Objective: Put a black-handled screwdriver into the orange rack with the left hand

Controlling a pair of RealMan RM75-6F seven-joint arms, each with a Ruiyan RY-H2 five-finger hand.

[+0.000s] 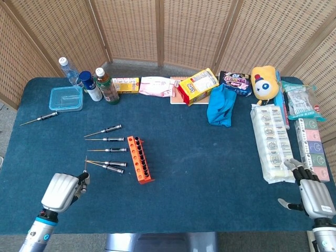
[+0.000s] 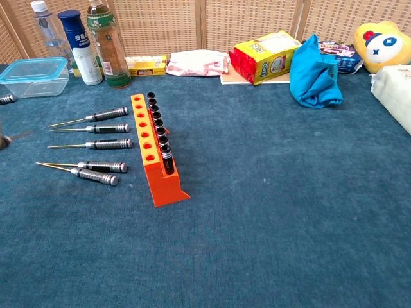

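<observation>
**Left hand holds a screwdriver near the table's front edge**

Nearest the front edge, the left hand [image 1: 60, 190] is curled around a black-handled screwdriver [image 1: 84, 173], shaft pointing up. At the opposite front corner the right hand [image 1: 313, 195] rests with fingers slightly apart, holding nothing. Further back, the orange rack [image 2: 154, 150] stands on the blue table [image 2: 276, 212], five more screwdrivers [image 2: 96, 144] lying just beside it. Bottles [image 2: 96, 42] line the far edge.

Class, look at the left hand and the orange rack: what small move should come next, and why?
Probably swing the left hand right toward the orange plastic rack. It grips a thin black-handled screwdriver with its shaft pointing up, left of the rack, whose nearer row of holes looks empty.
</observation>
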